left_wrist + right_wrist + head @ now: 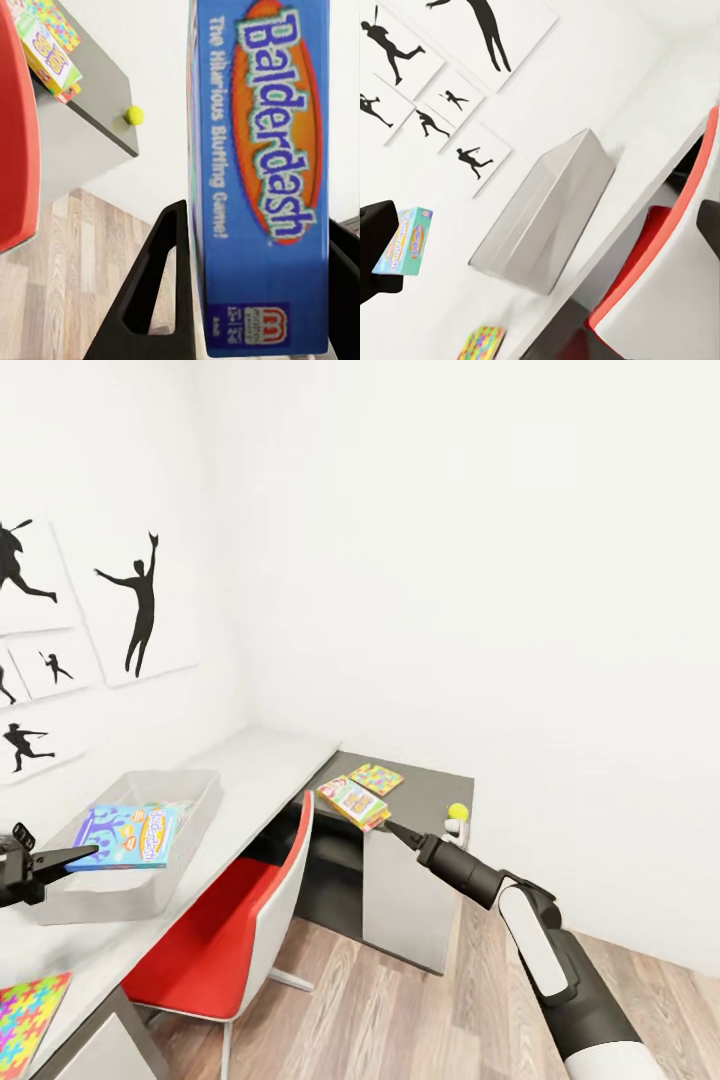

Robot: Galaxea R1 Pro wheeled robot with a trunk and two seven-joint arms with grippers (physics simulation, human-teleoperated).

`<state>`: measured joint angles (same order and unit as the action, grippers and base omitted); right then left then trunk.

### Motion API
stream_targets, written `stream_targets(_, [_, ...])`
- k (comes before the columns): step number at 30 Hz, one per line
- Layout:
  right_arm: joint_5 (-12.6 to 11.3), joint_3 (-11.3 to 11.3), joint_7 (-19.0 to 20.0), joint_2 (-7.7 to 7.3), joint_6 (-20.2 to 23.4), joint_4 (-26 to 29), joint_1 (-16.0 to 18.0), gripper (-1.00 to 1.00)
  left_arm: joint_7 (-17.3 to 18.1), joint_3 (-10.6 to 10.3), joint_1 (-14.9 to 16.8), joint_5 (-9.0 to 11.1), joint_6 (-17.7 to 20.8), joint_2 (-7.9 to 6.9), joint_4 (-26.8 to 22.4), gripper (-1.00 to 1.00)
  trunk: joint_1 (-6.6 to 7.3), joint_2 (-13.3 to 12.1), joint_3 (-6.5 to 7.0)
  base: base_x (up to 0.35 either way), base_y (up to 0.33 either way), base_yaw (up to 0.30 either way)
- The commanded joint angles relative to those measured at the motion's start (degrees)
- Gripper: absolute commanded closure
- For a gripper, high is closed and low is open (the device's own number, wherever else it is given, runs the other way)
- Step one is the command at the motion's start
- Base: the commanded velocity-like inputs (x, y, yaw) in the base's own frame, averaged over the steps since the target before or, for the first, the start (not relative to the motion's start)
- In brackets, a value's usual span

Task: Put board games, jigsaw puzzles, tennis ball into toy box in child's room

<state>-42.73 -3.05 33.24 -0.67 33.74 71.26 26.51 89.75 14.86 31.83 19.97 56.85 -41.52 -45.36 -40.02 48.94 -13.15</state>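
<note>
My left gripper [80, 853] [259, 300] is shut on the blue board game [130, 835] [262, 150] [405, 240], lettered Balderdash, and holds it in the air short of the near end of the light-grey toy box [170, 790] [547, 217]. On the dark cabinet end of the table [435, 785] lie a multicolour board game [352, 802] [49, 60], a jigsaw puzzle [377, 777] and the tennis ball [458, 811] [134, 115]. The multicolour game juts over the cabinet's front edge. My right gripper [388, 826] [540, 240] stands open just off its near corner. A second jigsaw puzzle [30, 1020] [484, 345] lies at the pale desk's near end.
A red-and-white chair [230, 930] [15, 127] [675, 262] stands tucked at the desk between my arms. Black silhouette posters [140, 610] hang on the left wall. Wood-plank floor [400, 1010] lies open in front of the cabinet.
</note>
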Motion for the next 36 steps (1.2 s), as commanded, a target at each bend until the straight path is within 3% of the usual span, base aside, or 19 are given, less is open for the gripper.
stream_targets(1, [-0.43, -0.03, -0.10, -0.07, 0.36, 0.06, 0.03, -1.00, 0.25, -0.01, 0.07, 0.04, 0.56, 0.11, 0.00, 1.00, -0.04, 0.05, -0.05, 0.332, 0.000, 0.266])
stream_targets(7, [-0.43, -0.03, 0.28, -0.33, 0.36, 0.03, 0.03, -1.00, 0.25, -0.04, 0.08, -0.10, 0.55, 0.41, 0.00, 1.00, -0.04, 0.05, -0.02, 0.332, 0.000, 0.095])
stream_targets(15, [-0.44, -0.03, 0.42, -0.40, 0.38, 0.03, 0.03, -1.00, 0.25, -0.05, 0.07, -0.11, 0.53, 0.48, 0.00, 1.00, -0.04, 0.05, 0.15, 0.332, 0.043, -0.144])
stream_targets(23, [-0.43, -0.02, 0.42, -0.44, 0.38, 0.35, 0.03, -1.00, 0.25, -0.01, 0.07, 0.02, 0.41, 0.48, 0.00, 1.00, -0.04, 0.05, 0.31, 0.313, 0.110, 0.034])
stream_targets(36, [-0.44, 0.14, 0.41, -0.55, 0.44, 0.63, 0.03, -1.00, 0.25, -0.01, 0.08, -0.15, 0.37, 0.48, 0.00, 1.00, -0.04, 0.05, 0.46, 0.062, 0.057, 0.047])
